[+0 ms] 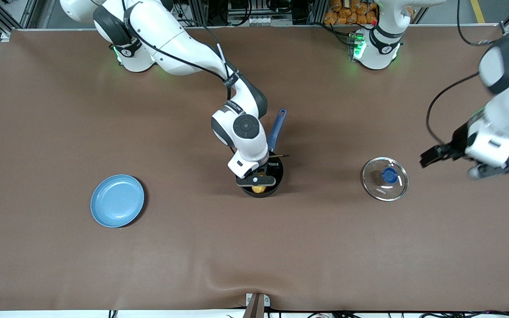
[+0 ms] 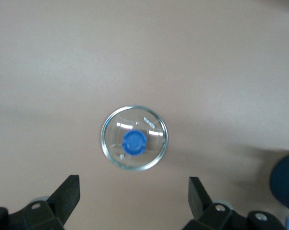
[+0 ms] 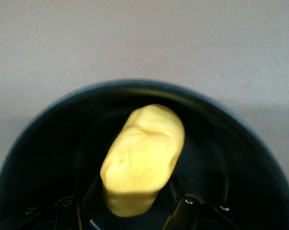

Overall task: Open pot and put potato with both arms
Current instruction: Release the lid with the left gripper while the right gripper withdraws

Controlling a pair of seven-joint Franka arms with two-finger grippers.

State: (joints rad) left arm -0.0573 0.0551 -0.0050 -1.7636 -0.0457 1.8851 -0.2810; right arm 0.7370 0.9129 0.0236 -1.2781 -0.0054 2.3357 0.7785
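The right gripper (image 1: 256, 180) stood part open around the potato (image 3: 143, 158) inside the pot (image 1: 276, 176); the left gripper (image 2: 134, 196) hung spread above the lid (image 2: 134, 138).

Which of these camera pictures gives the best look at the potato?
The right wrist view: the potato lies in the middle of the frame, lumpy and yellow, inside the black pot. The front view shows only a yellow sliver of it under the right claw. The left wrist view shows none of it.
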